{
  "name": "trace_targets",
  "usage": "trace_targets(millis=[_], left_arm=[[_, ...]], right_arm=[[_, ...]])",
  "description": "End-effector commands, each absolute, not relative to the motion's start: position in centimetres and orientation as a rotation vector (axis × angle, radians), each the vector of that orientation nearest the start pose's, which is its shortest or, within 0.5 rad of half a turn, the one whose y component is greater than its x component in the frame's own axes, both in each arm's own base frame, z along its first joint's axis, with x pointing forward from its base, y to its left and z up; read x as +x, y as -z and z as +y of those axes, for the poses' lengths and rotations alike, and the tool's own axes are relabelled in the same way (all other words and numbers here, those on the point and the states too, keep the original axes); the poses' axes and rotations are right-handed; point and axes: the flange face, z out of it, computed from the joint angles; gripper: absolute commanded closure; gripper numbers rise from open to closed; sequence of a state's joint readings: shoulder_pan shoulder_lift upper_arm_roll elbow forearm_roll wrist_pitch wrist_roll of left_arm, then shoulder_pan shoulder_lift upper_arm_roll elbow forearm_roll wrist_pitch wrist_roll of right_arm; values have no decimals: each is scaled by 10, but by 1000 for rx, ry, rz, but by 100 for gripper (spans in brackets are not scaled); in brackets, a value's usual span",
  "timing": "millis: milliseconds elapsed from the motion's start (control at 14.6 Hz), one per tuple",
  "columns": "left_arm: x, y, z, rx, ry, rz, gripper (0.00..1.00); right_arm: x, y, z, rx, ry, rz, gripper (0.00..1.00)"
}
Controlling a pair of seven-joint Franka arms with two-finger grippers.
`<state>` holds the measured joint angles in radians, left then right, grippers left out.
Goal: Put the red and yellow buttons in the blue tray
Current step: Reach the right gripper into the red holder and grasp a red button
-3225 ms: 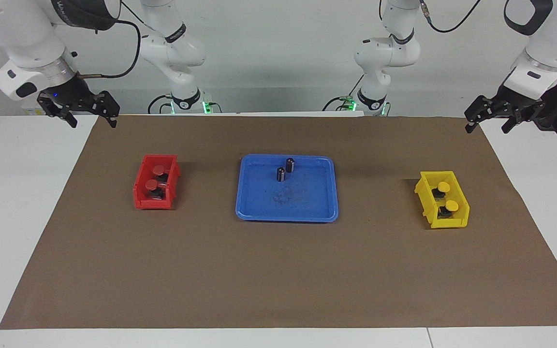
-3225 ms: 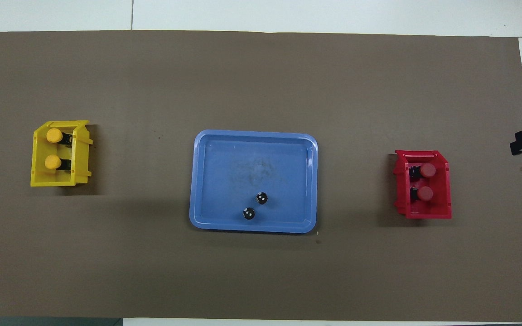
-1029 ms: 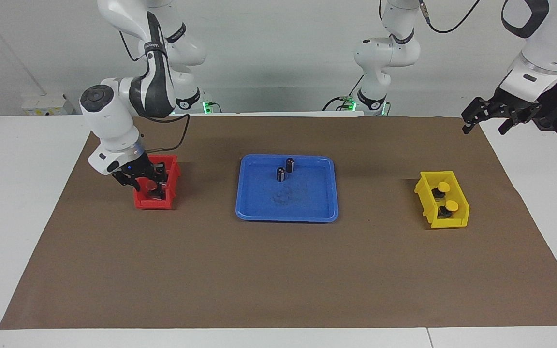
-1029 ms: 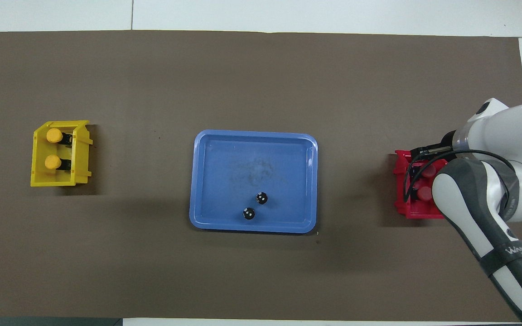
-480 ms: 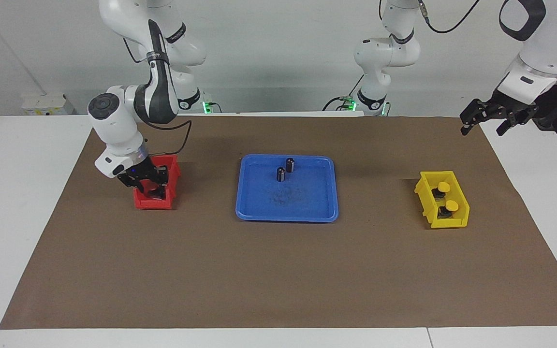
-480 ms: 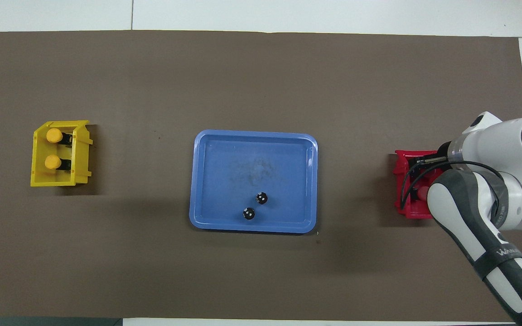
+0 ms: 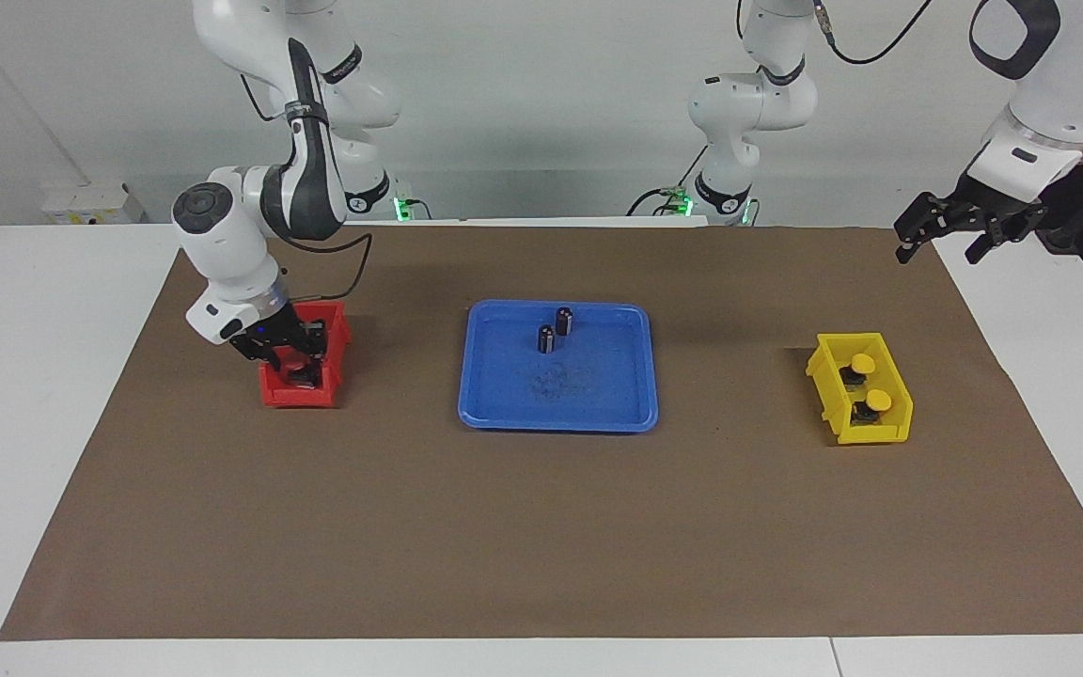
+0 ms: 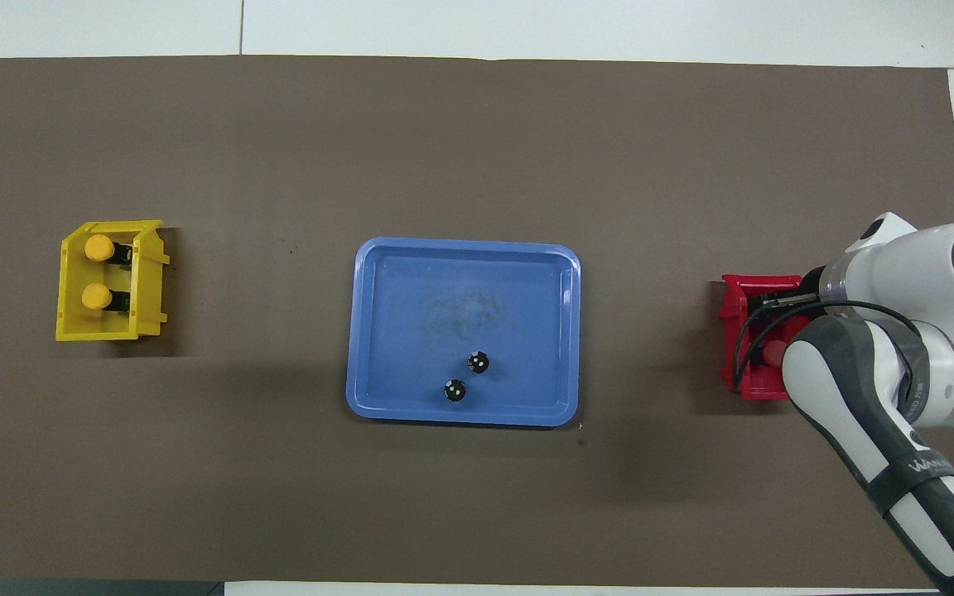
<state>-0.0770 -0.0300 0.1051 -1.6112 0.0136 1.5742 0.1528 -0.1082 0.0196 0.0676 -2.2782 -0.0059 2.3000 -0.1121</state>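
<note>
My right gripper (image 7: 290, 362) sits down in the small red plastic bin (image 7: 271, 387) over the red-capped buttons (image 8: 772, 353); I can't tell its finger state. My left gripper (image 7: 944, 226) waits, spread, above the table edge.

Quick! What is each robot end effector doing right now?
Right end effector: down in the red bin; whether it grips a button cannot be told.
Left end effector: open, empty, waiting near the table's edge.

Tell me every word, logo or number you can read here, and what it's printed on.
"WANA": light letters on the dark band around the right arm, seen in the overhead view; any letters after these are too unclear to read.
Blue tray, red bin, yellow bin: no writing visible on any of them.
</note>
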Motion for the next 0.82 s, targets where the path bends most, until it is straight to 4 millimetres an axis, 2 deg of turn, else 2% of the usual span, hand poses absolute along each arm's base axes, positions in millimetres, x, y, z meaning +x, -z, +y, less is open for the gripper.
trace_targets(millis=[0,69,206,275,343,412,549,618,686,755], left_arm=[[536,-623,17,-3141,17,179,0],[536,-623,17,-3141,15,179,0],[536,-623,17,-3143,17,179,0],[536,-623,17,-3141,17,181,0],[536,-623,17,-3141,17,181,0],[537,-624,18,-3141,22,181,0],[545,-622,29,-3133,127,157,0],[547,-613,36,-3131,153,140,0],[552,-603,45,-3127,174,118,2],[557,-584,54,-3125,174,99,3]], right_arm=[[508,-350,-23,-3136,27,-103,48],[508,-350,-23,-3135,20,-103,51],[507,-349,-22,-3135,10,-108,63],[510,-352,-22,-3135,13,-110,69],[516,-360,-23,-3137,5,-113,70],[525,-373,-21,-3137,-33,-127,70],[557,-416,-19,-3131,-136,-142,70],[570,-437,-9,-3127,-165,-156,70],[581,-458,11,-3125,-179,-188,70],[589,-469,33,-3129,-180,-169,70]])
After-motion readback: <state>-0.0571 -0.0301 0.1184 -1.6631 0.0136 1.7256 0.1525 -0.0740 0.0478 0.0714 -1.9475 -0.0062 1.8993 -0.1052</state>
